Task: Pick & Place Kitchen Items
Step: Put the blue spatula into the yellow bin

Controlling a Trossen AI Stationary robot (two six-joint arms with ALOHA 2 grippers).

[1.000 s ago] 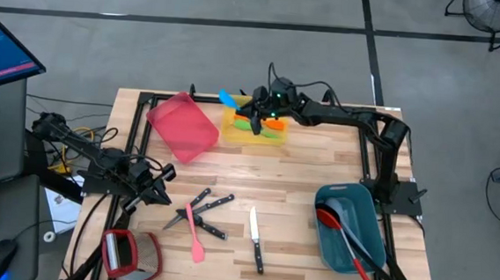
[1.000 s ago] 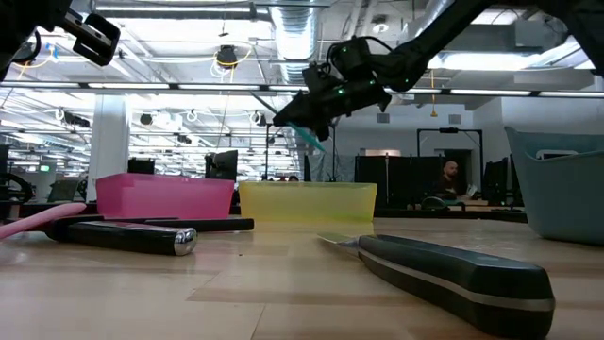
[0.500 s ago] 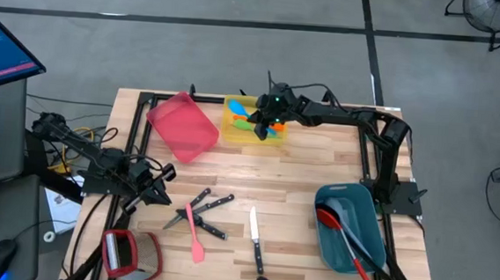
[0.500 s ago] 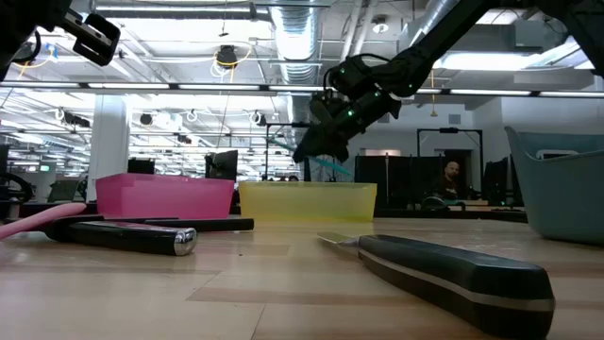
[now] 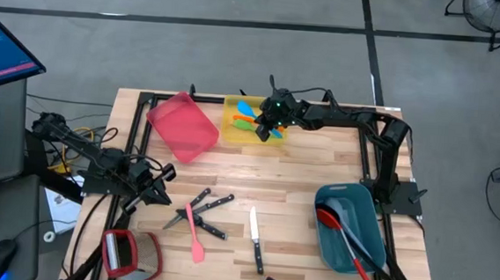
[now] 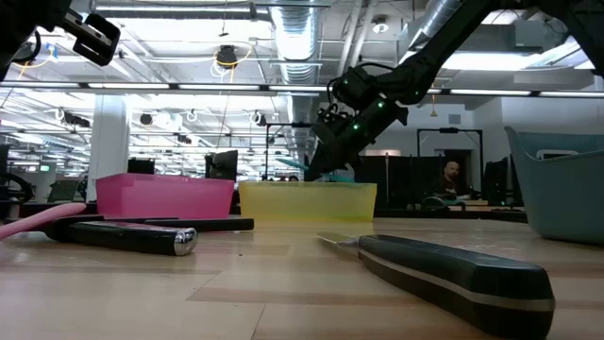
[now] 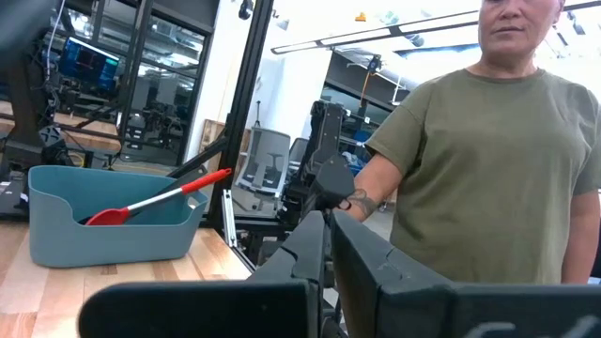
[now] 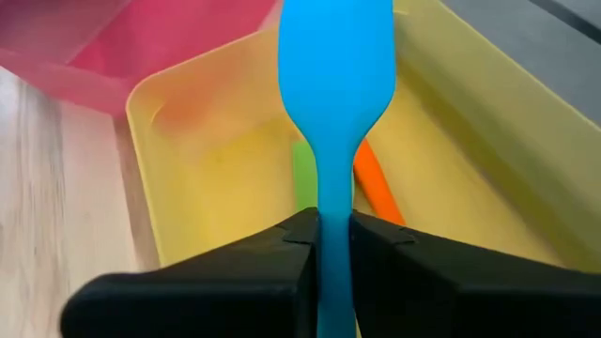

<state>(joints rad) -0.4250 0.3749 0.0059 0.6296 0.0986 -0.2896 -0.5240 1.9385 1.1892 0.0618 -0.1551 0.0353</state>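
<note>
Across our butcher-block table (image 5: 300,174), the right gripper (image 5: 271,122) hangs over the yellow bin (image 5: 233,134), fingers pinched on the blue spatula (image 8: 335,66); green and orange spatulas lie inside. Our left gripper (image 5: 160,187) waits closed and empty beside the knives (image 5: 210,203) and pink spatula (image 5: 194,238).

1. Both arms were dark, jointed segments with black cables looped along them.
2. The right hand (image 5: 270,122) carried a small green light near its wrist.
3. The left hand (image 5: 161,180) seemed matte black, its fingers (image 7: 362,258) flat-sided.
</note>
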